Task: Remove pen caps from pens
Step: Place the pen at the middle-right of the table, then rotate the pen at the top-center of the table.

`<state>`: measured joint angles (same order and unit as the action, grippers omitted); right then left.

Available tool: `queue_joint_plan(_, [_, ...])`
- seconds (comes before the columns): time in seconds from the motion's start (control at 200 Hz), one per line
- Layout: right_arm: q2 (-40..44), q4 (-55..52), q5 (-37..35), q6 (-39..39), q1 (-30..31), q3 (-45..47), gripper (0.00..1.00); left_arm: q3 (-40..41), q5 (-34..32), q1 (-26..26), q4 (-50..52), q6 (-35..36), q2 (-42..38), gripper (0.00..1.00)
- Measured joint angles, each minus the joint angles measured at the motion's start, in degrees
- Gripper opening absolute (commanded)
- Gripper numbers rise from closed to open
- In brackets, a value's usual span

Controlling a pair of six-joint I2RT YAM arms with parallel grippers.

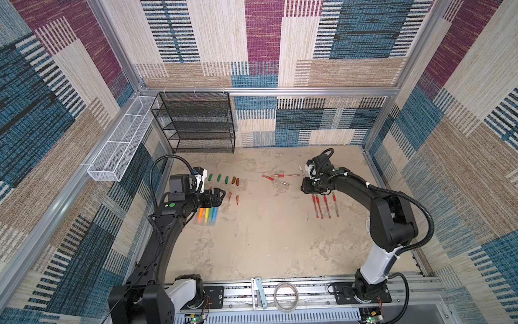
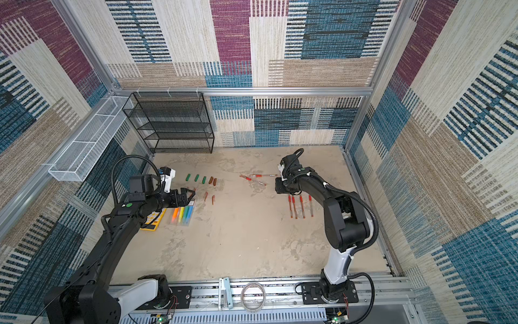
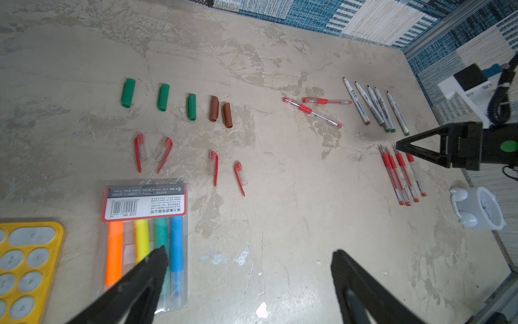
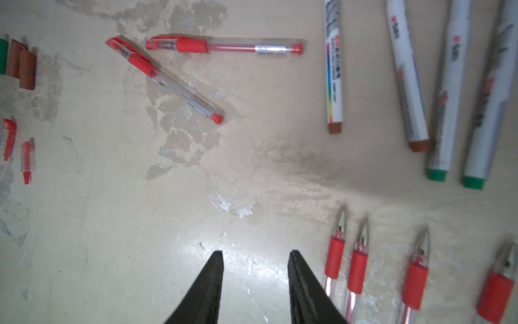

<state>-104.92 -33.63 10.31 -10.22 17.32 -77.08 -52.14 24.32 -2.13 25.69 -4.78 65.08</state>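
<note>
- The right gripper (image 4: 255, 254) has its jaws partly apart with nothing between them. Four uncapped pens (image 4: 335, 258) lie just beside one jaw, and two capped pens (image 4: 224, 46) lie ahead.
- The left gripper (image 3: 250, 252) has its jaws wide apart and empty. Loose caps (image 3: 214, 165) lie ahead, and a highlighter pack (image 3: 145, 238) sits below one jaw.

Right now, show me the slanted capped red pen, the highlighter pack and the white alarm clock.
slanted capped red pen (image 4: 165, 80), right wrist view, on the clear barrel beside the red grip
highlighter pack (image 3: 141, 238), left wrist view, on the yellow highlighter inside
white alarm clock (image 3: 487, 213), left wrist view, on its face
</note>
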Motion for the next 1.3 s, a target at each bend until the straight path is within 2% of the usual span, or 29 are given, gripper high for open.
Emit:
queue_joint_plan(0.22, [-9.94,0.33,3.82,1.46,1.60,-13.00,0.57,0.11,-0.02,-0.26,-0.17,0.02,-0.59,0.95])
queue_joint_plan(0.476, [-23.04,-0.90,7.93,2.73,2.60,-28.30,0.57,0.13,-0.02,-0.48,-0.22,0.20,-1.05,0.95])
queue_joint_plan(0.686, [-30.12,-3.19,9.16,2.97,4.09,-36.52,0.54,0.17,-0.02,-0.63,-0.22,0.20,-1.07,0.95])
queue_joint_plan(0.917, [-32.22,-4.98,10.16,3.10,5.49,-37.44,0.53,0.31,-0.02,-0.74,-0.39,0.20,-1.09,0.95])
queue_joint_plan(1.117, [-31.06,-3.85,9.77,3.69,7.19,-33.86,0.50,0.35,0.00,-0.74,-0.55,0.20,-1.09,0.95])
queue_joint_plan(1.297, [-29.62,-4.02,7.43,3.87,9.18,-31.67,0.44,0.31,0.02,-0.81,-0.61,0.20,-1.09,0.95])
